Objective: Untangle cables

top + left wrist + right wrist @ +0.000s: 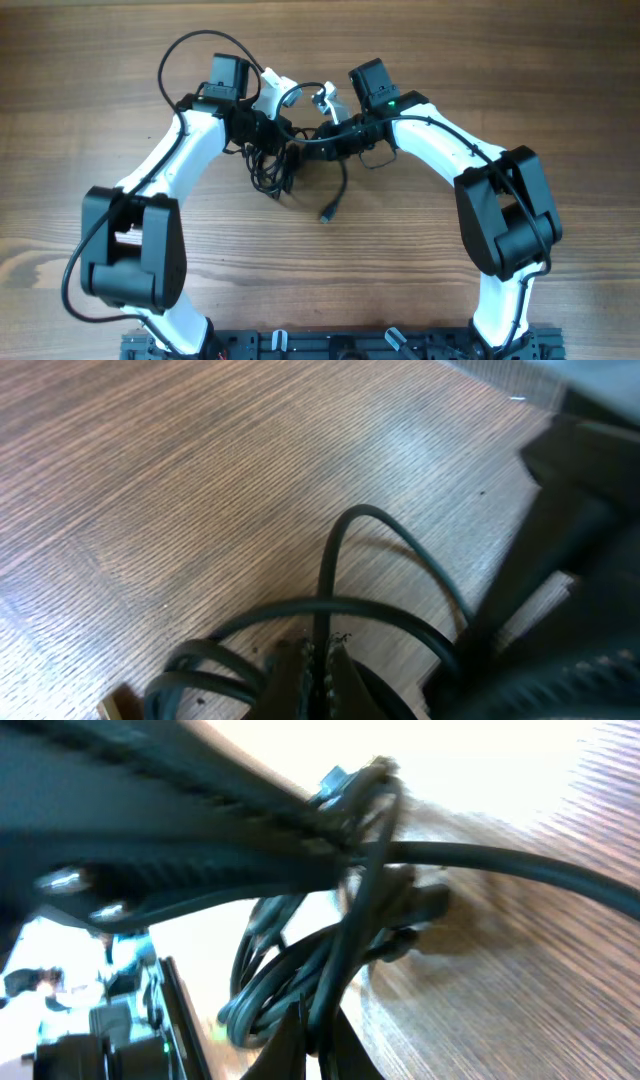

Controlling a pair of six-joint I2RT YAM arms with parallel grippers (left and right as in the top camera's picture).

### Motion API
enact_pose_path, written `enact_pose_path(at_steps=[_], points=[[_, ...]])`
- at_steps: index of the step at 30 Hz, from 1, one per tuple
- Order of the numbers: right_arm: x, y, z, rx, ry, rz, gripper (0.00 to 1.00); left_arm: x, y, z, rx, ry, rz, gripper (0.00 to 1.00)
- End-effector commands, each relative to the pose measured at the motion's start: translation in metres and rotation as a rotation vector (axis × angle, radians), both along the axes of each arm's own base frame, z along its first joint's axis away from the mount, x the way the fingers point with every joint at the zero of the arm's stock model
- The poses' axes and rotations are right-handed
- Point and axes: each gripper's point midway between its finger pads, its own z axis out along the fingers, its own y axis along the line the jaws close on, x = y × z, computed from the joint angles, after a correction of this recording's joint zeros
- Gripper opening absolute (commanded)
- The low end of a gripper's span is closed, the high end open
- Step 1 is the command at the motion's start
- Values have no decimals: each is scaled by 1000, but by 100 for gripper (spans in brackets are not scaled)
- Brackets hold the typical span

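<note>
**Fingers Closed on the Tangle: Ready to Separate**

Left fingers (312,668) sit at 6 o'clock of the left wrist view. They are pressed together on one black strand of the cables (380,525). That strand rises from the pinch and arcs over toward 4 o'clock above the tabletop (150,480). A second strand crosses just above the tips.

Right fingers (300,1038), at 6 o'clock of the right wrist view, likewise pinch strands drawn from a dense coil of loops.

From overhead, the cables lie bunched between the two wrists, just toward 9 o'clock of centre. One free tail ends in a plug (327,214) just toward 6 o'clock of centre.

Step in hand, as judged: both arms have a hold on the knot, and no strand is separated yet.

The next move calls for drawing the wrists apart slowly, left toward 9 o'clock and right toward 3 o'clock. Watch that the loops slip free; if they cinch tighter, stop.
</note>
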Motion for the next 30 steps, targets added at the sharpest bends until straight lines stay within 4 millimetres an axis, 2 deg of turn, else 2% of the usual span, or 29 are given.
enact_pose_path(at_steps=[1,5,10,16,19,22,24,30], points=[[14,-11,-23,-130,57,-159,4,-10,-2,29,-90,-10,-4,4],[25,-23,-33,-210,86,-276,4,-9,8,45,-133,-24,15,4],[37,-36,-42,-287,110,-415,4,-4,27,54,-213,-5,73,4],[46,-47,-47,-345,104,-509,4,-7,44,85,-454,11,69,4],[46,-47,-47,-345,104,-509,4,-5,63,94,-522,9,104,4],[46,-47,-47,-344,104,-509,4,-1,80,91,-512,9,156,4],[46,-46,-47,-340,104,-503,4,0,85,88,-512,18,173,4],[30,-10,-21,-125,2,-198,4,-3,73,84,-489,26,144,27]])
